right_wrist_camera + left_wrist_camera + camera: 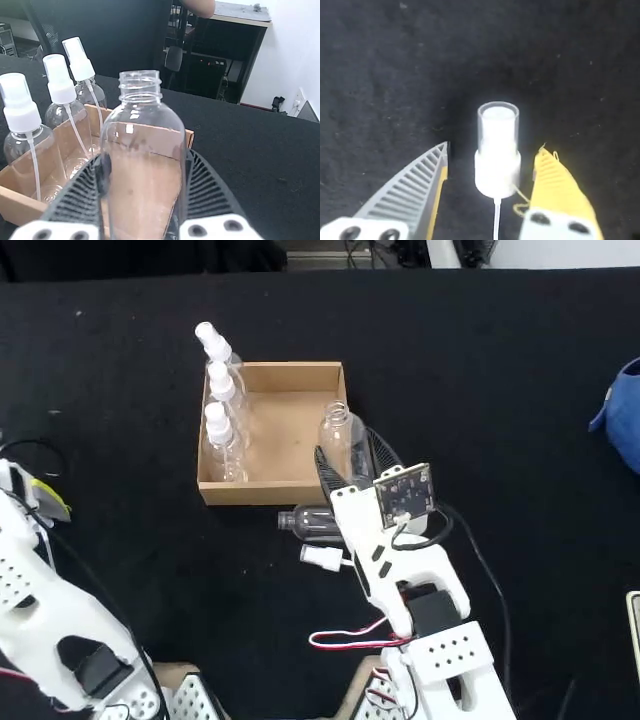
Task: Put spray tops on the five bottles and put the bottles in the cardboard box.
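Note:
The cardboard box (290, 445) holds three clear bottles with white spray tops (222, 405) along its left wall; they also stand in the right wrist view (60, 100). My right gripper (345, 455) (145, 165) is shut on an uncapped clear bottle (337, 430) (142, 150), held upright at the box's right wall. Another uncapped bottle (310, 523) lies on the table in front of the box, a loose spray top (322, 558) beside it. My left gripper (492, 165) is open at the table's left, low over a spray top (497, 150), one finger on each side with small gaps.
Black cloth covers the table (500, 370). A blue object (622, 420) sits at the right edge. The right arm's body (410, 590) stands just in front of the lying bottle. The left arm (50, 620) fills the front left corner.

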Motion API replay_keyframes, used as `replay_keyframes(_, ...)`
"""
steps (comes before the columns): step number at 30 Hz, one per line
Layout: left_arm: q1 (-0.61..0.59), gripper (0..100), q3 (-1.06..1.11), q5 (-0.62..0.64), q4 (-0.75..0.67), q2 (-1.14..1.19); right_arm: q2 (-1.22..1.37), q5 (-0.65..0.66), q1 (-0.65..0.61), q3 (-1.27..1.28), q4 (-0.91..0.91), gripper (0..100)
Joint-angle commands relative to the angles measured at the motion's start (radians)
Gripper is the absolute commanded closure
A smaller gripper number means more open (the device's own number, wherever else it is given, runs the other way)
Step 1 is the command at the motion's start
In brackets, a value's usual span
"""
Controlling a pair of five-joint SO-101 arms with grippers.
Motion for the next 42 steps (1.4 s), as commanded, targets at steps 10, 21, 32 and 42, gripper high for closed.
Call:
replay_keyframes(10,-0.004,97,-0.079,-0.005,-0.005,0.046,-0.03,-0.003,0.023,-0.004,0.003,98.7)
replay_keyframes(21,-0.012,97,-0.404,0.077,0.29,0.046,-0.03,-0.003,0.023,-0.004,0.003,98.7)
replay_keyframes(32,-0.053,97,-0.446,0.083,0.334,-0.049,-0.03,-0.003,0.023,-0.004,0.002,98.7)
replay_keyframes(42,-0.013,97,-0.182,0.129,0.331,-0.537,-0.03,-0.003,0.023,-0.004,0.0,98.7)
